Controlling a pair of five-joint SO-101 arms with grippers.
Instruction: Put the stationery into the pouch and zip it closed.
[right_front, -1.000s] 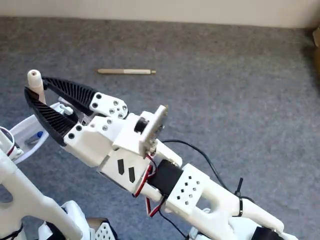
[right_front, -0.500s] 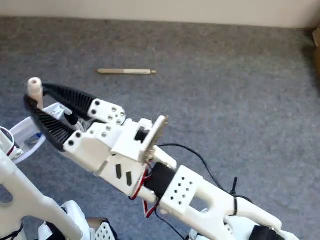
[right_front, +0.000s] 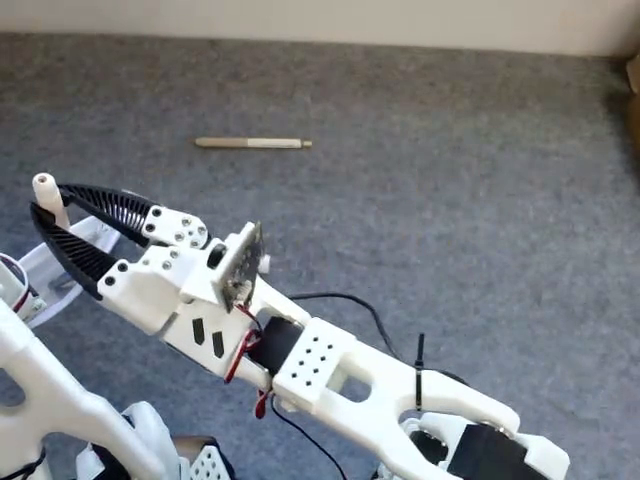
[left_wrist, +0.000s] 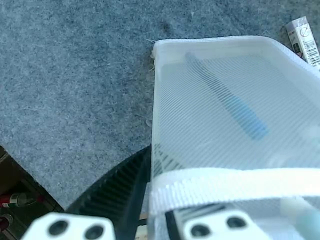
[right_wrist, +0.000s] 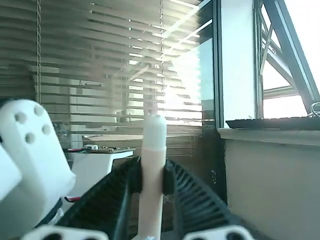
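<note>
A translucent white mesh pouch lies on the grey carpet with a blue pen inside it. My left gripper is shut on the pouch's near edge, by its webbing band. In the high view the pouch sits at the far left. Just above it, my right gripper is shut on a white pen that stands upright. In the right wrist view that white pen is clamped between the black fingers. A beige pen lies on the carpet farther back.
A small white printed item lies beyond the pouch's far corner. The right arm stretches across the front of the table from the lower right. Open grey carpet spreads to the right and back.
My right gripper has carried the white pen leftward and a little toward the front, ending over the pouch. The beige pen has stayed put.
</note>
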